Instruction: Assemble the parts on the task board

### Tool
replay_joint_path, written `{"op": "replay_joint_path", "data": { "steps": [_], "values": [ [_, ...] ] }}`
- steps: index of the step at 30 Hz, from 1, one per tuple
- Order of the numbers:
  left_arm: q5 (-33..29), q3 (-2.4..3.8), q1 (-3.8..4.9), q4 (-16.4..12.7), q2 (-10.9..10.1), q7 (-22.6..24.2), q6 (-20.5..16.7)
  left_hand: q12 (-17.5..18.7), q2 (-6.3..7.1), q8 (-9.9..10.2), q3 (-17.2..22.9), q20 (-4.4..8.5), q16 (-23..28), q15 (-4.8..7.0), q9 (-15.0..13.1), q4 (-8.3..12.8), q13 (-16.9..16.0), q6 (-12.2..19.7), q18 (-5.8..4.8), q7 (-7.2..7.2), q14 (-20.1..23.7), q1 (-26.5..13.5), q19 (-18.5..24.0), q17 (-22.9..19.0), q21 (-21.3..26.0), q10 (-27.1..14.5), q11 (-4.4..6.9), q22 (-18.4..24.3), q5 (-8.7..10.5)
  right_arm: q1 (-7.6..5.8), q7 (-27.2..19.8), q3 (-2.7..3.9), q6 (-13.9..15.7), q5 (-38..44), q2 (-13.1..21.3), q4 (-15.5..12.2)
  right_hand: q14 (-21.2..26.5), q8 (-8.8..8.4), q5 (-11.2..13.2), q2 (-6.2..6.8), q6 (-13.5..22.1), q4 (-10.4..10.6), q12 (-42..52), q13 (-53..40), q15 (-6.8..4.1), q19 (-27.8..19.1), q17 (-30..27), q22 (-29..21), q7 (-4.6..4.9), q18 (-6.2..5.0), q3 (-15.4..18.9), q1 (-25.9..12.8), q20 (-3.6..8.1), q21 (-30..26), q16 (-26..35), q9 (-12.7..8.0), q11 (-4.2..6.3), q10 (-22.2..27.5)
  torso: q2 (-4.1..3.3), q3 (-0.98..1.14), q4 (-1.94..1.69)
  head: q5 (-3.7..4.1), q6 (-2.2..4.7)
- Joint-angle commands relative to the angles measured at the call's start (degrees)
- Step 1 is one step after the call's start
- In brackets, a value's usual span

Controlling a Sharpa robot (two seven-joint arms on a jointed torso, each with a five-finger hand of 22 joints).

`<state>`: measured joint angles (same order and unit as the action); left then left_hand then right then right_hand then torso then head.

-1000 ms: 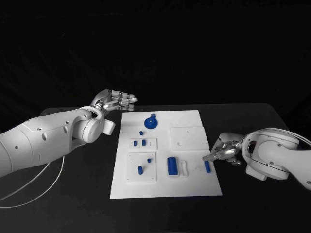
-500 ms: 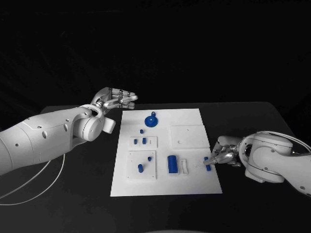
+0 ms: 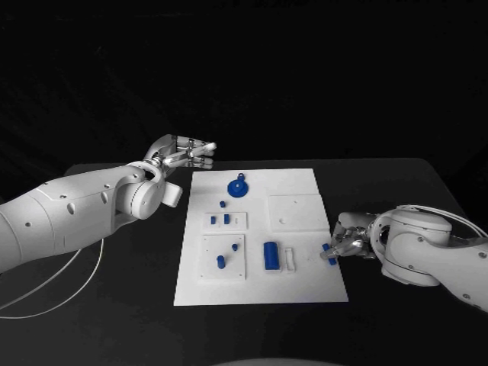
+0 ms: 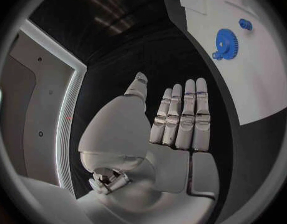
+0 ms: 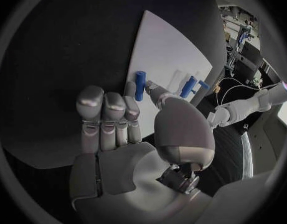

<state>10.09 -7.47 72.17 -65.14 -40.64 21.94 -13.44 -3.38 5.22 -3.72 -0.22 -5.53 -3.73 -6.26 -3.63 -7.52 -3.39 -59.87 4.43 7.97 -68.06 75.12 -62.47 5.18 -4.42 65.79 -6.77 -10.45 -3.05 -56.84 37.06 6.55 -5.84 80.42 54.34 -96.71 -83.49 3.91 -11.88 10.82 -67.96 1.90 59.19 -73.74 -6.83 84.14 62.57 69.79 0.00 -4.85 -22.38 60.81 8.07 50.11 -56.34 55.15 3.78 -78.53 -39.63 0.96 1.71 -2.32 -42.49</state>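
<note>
The white task board (image 3: 310, 286) lies in the middle of the black table. On it are a blue gear (image 3: 236, 189), a tall blue block (image 3: 271, 256) and several small blue pegs. My right hand (image 3: 351, 239) is at the board's right edge and pinches a blue peg (image 3: 331, 255) between thumb and finger. The right wrist view shows that peg (image 5: 140, 85) at my fingertips (image 5: 130, 90), over the board's edge (image 5: 162, 50). My left hand (image 3: 184, 155) hovers off the board's far left corner, fingers straight and holding nothing. The left wrist view shows this hand (image 4: 177, 119) beside the gear (image 4: 227, 44).
Raised white sub-plates (image 3: 295, 213) sit on the board, some with small blue pieces standing in them. A white cable (image 3: 46, 293) loops on the table under my left arm. Black table surrounds the board.
My right hand has edged in toward the board's right edge and its fingers are at the blue peg, which has shifted slightly. The left hand has barely moved.
</note>
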Motion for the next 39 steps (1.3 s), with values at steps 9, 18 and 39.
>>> {"op": "replay_joint_path", "data": {
  "steps": [9, 18, 39],
  "values": [
    [-0.9, 0.03, -0.04, 0.0, 0.1, 1.1, 1.6, 0.0, 0.76, 0.1, 0.2, -0.04, 0.2, -0.23, 0.0, -1.6, -0.1, 0.5, -0.82, 0.13, 0.4, -0.3, -0.3, -0.1, 0.1, -0.1, -0.41, 0.6, 0.09, 1.25, 0.6, -0.90, -2.3, 2.5, -0.9, 0.5, 0.1, -0.18, -18.4, -4.47, 1.2, -9.5, -0.9, 0.4, 0.02, 3.1, 0.1, 0.2, 0.37, 0.47, -4.4, 1.0, 0.00, -0.5, 0.4, -7.1, 0.03, 0.7, -0.01, 0.04, 0.08, -0.16, -0.14],
    [-0.9, 0.03, -0.04, 0.0, 0.1, 1.1, 1.8, 0.0, 0.62, 0.1, 0.3, -0.09, 0.2, -0.26, 0.0, -1.4, -0.1, 0.6, -0.80, 0.15, 0.4, 0.0, -0.3, 0.0, 0.1, -0.2, -0.45, 0.9, -0.23, 1.30, 0.4, -0.94, -0.3, -0.1, -0.8, -0.5, 0.2, -0.16, -25.4, -6.39, 0.8, -15.5, -1.4, 0.4, 0.14, 3.0, 0.3, 0.9, 1.72, 0.26, -15.3, -4.5, -0.17, -0.4, 0.7, -9.3, -0.24, 0.6, -0.02, 0.06, 0.06, -0.09, -0.11],
    [-0.9, -0.01, -0.04, -0.2, 0.0, 0.9, 1.8, 0.0, 0.46, 0.1, 0.2, -0.11, 0.2, -0.25, 0.0, -1.1, -0.1, 0.6, -0.75, 0.15, 0.4, 0.0, -0.3, 0.1, 0.0, -0.2, -0.44, 1.2, -0.27, 1.19, 0.0, -0.36, 9.9, -13.2, -0.3, -4.5, 0.2, -0.17, -26.3, -6.24, 0.3, -15.8, -1.6, 0.5, 0.03, 3.1, 0.0, 0.9, 1.60, 0.21, -14.0, -3.8, -0.06, -0.7, 1.1, -9.1, -0.12, 0.2, 0.00, -0.08, 0.03, -0.46, -0.26]
  ]
}}
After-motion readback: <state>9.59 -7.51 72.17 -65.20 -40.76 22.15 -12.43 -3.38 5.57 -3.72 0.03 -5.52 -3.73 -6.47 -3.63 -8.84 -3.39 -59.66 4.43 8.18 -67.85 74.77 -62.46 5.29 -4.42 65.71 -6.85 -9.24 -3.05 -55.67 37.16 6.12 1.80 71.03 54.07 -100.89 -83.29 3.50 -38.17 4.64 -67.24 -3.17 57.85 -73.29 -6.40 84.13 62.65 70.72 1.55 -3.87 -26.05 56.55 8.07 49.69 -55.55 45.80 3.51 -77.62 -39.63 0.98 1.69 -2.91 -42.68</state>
